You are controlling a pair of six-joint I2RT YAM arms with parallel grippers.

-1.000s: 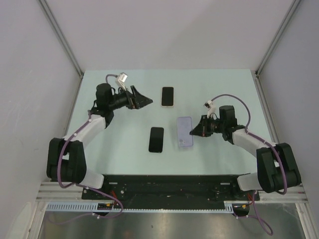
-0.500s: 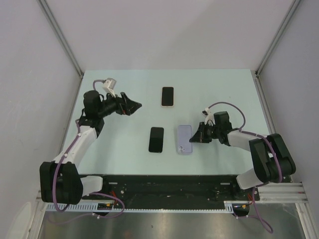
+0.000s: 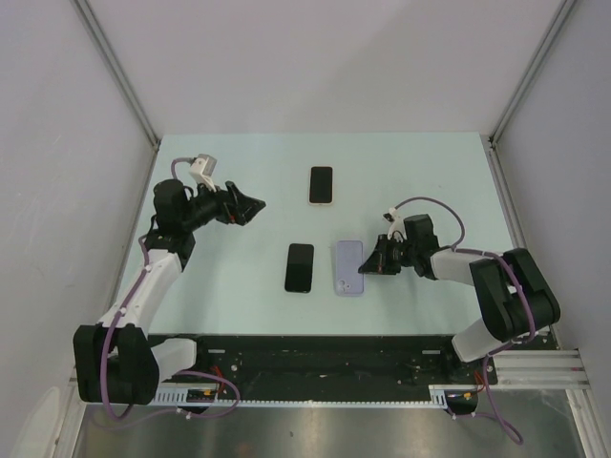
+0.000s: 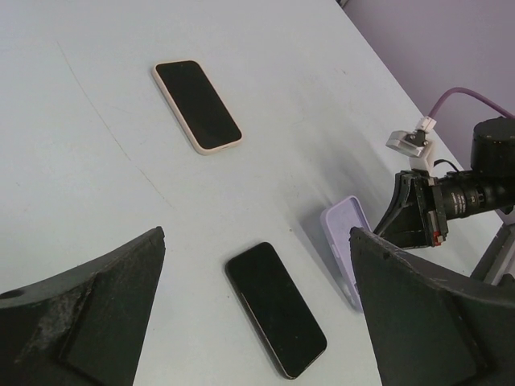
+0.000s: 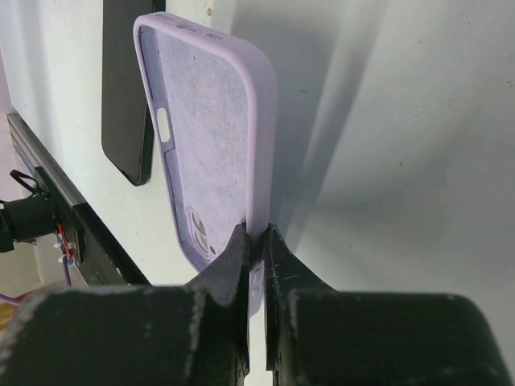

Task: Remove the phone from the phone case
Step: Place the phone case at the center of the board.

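Observation:
The bare black phone (image 3: 300, 267) lies flat on the table, screen up, also in the left wrist view (image 4: 276, 310). Just right of it is the lilac phone case (image 3: 348, 267), empty, its inside showing (image 5: 209, 145). My right gripper (image 3: 374, 261) is shut on the case's right side wall (image 5: 257, 241) and holds that edge tilted up off the table. The left gripper (image 3: 248, 205) hovers open over the left of the table, well away from both, nothing between its fingers (image 4: 257, 233).
A second phone in a beige case (image 3: 321, 184) lies screen up farther back (image 4: 197, 104). Grey walls close in the table (image 3: 430, 181) at both sides and the back. The black rail (image 3: 325, 348) with the arm bases runs along the near edge.
The left arm has drawn back to the left, gripper still open. The right gripper has carried the lilac case nearer the front edge and closer to the black phone.

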